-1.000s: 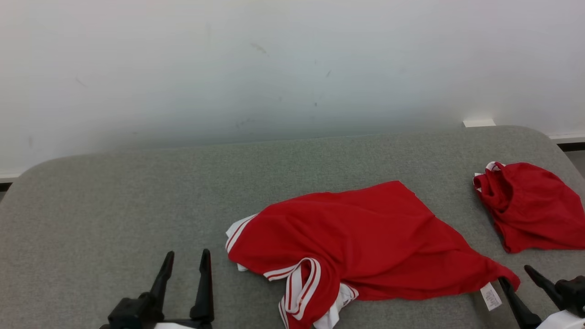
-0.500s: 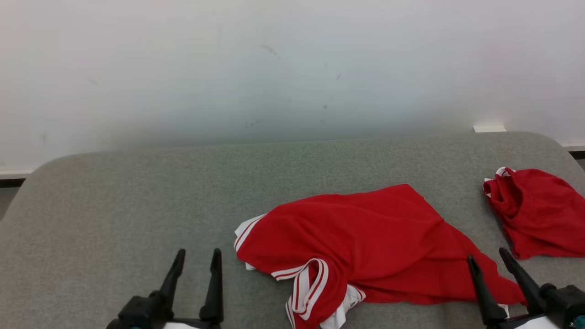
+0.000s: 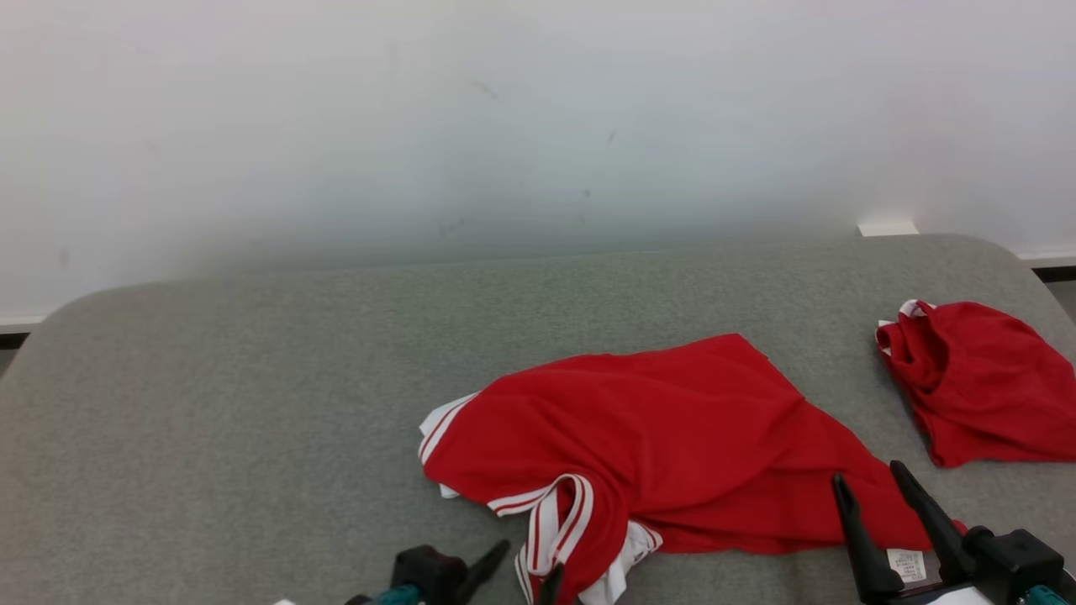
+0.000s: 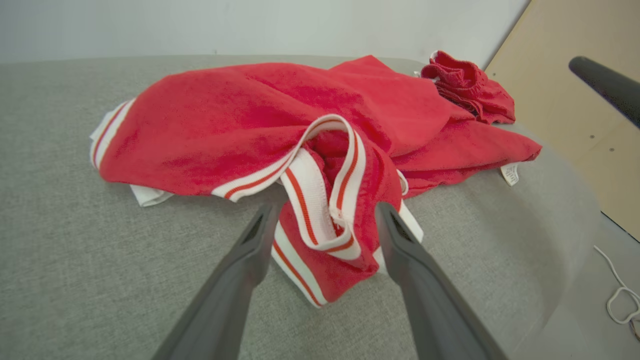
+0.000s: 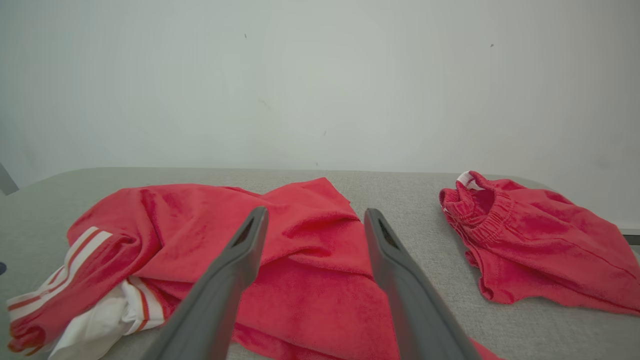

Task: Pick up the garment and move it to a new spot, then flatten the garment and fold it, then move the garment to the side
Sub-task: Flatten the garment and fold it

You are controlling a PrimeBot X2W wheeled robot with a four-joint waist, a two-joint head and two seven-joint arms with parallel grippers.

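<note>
Left wrist view: our left gripper (image 4: 326,209) is wide open and empty, with the striped edge of the garment (image 4: 225,115) between its fingers at 12 o'clock. The garment lies long from 9 to 3 on the desk (image 4: 75,260). Head view adds our right gripper (image 3: 866,472), open and empty, at the 3 o'clock end.

Seemingly a lab (bare wall (image 3: 538,126), grey padded table (image 3: 210,378)).
</note>
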